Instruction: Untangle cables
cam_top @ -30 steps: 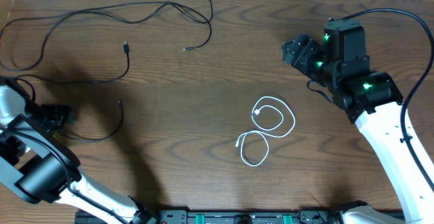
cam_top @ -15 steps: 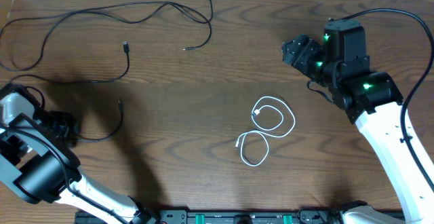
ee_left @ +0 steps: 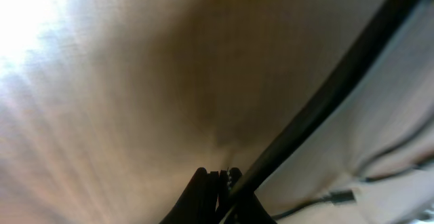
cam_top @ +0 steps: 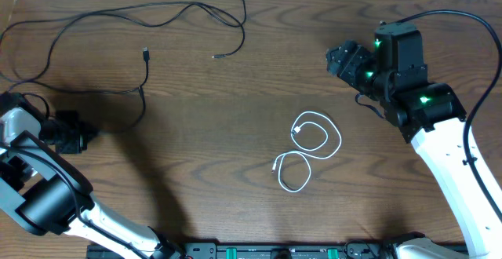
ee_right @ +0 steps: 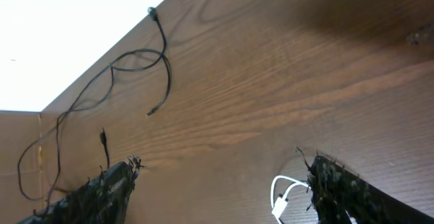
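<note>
A short black cable (cam_top: pixel 146 74) runs from its plug at the upper left down to my left gripper (cam_top: pixel 78 137), which is shut on it near the table's left edge. In the left wrist view the fingertips of the left gripper (ee_left: pixel 217 176) are pressed together and that black cable (ee_left: pixel 325 95) slants up from them. A long black cable (cam_top: pixel 118 12) loops along the far left; the right wrist view shows the long black cable (ee_right: pixel 166 54) too. The white cable (cam_top: pixel 314 141) lies coiled in two loops at centre right. My right gripper (cam_top: pixel 345 59) hovers open and empty above and to the right of the white cable (ee_right: pixel 285 190).
The table's left edge lies right beside the left arm. A thick black wire (cam_top: pixel 439 14) arcs from the right arm toward the far right edge. The pale back wall (ee_right: pixel 68 20) borders the far edge.
My left gripper has shut on the short black cable and moved toward the far side. The cable's lower loop has been drawn up with it. The right arm has not moved.
</note>
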### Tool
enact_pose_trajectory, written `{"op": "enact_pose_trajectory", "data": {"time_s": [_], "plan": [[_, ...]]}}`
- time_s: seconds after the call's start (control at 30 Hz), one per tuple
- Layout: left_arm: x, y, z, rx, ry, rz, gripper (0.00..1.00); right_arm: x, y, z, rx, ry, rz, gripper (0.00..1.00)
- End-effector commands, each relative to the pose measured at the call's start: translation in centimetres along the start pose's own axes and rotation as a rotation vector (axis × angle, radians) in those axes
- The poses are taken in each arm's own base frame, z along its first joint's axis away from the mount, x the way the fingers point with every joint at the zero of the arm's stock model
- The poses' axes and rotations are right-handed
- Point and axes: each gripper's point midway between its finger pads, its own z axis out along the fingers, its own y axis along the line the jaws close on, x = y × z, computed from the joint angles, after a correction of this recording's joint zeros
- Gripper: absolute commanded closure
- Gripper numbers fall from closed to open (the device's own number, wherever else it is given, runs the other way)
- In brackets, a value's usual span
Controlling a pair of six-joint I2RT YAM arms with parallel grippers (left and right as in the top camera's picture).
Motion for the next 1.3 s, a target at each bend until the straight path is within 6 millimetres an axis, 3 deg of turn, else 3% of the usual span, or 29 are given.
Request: {"op": "enact_pose_trajectory", "data": {"time_s": [0.0, 0.03, 0.1, 0.13, 0.17, 0.27, 0.43, 0.6, 0.67, 0.77, 0.8, 0.9, 1.0, 1.03, 1.07, 1.27], "plan": [[0.4, -1.4, 0.0, 0.084, 0.043, -0.052, 0.92, -0.2, -0.3, 0.0, 0.012, -0.004, -0.012, 0.2], [0.3, -1.5, 0.0, 0.088, 0.039, -0.048, 0.88, -0.2, -0.3, 0.0, 0.012, -0.004, -0.011, 0.2], [0.3, -1.4, 0.0, 0.085, 0.041, -0.026, 0.63, -0.2, -0.3, 0.0, 0.012, -0.004, -0.011, 0.2], [0.3, -1.4, 0.0, 0.086, 0.04, -0.002, 0.59, -0.2, -0.3, 0.0, 0.012, -0.004, -0.011, 0.2], [0.3, -1.4, 0.0, 0.086, 0.037, 0.038, 0.47, -0.2, -0.3, 0.0, 0.012, -0.004, -0.011, 0.2], [0.4, -1.4, -0.1, 0.083, 0.035, 0.101, 0.29, -0.2, -0.3, 0.0, 0.012, -0.004, -0.011, 0.19], [0.0, -1.4, -2.3, 0.035, -0.024, 0.132, 0.26, -0.2, -0.3, 0.0, 0.012, -0.004, -0.011, 0.2], [-1.4, -0.6, -7.6, -0.078, -0.259, 0.163, 0.24, -0.2, -0.3, 0.0, 0.012, -0.004, -0.011, 0.17], [-1.3, -1.1, -9.8, -0.075, -0.333, 0.184, 0.24, -0.2, -0.3, 0.0, 0.012, -0.004, -0.011, 0.17], [0.1, -3.7, -13.0, 0.007, -0.42, 0.253, 0.24, -0.2, -0.3, 0.0, 0.012, -0.004, -0.012, 0.17], [0.4, -4.4, -13.6, 0.028, -0.438, 0.273, 0.25, -0.2, -0.3, 0.0, 0.012, -0.004, -0.012, 0.17], [2.4, -8.3, -14.6, 0.119, -0.494, 0.38, 0.46, -0.2, -0.3, 0.0, 0.012, -0.004, -0.012, 0.17], [3.7, -11.0, -13.6, 0.157, -0.516, 0.458, 0.68, -0.2, -0.3, 0.0, 0.012, -0.004, -0.011, 0.17], [3.9, -11.6, -13.0, 0.153, -0.527, 0.475, 0.86, -0.2, -0.3, 0.0, 0.012, -0.004, -0.011, 0.17], [4.2, -12.3, -12.1, 0.144, -0.535, 0.497, 0.92, -0.2, -0.3, 0.0, 0.012, -0.004, -0.011, 0.17], [4.3, -15.2, -6.1, 0.103, -0.564, 0.577, 0.92, 0.1, 0.0, 0.0, -0.001, 0.011, -0.011, 0.18]]}}
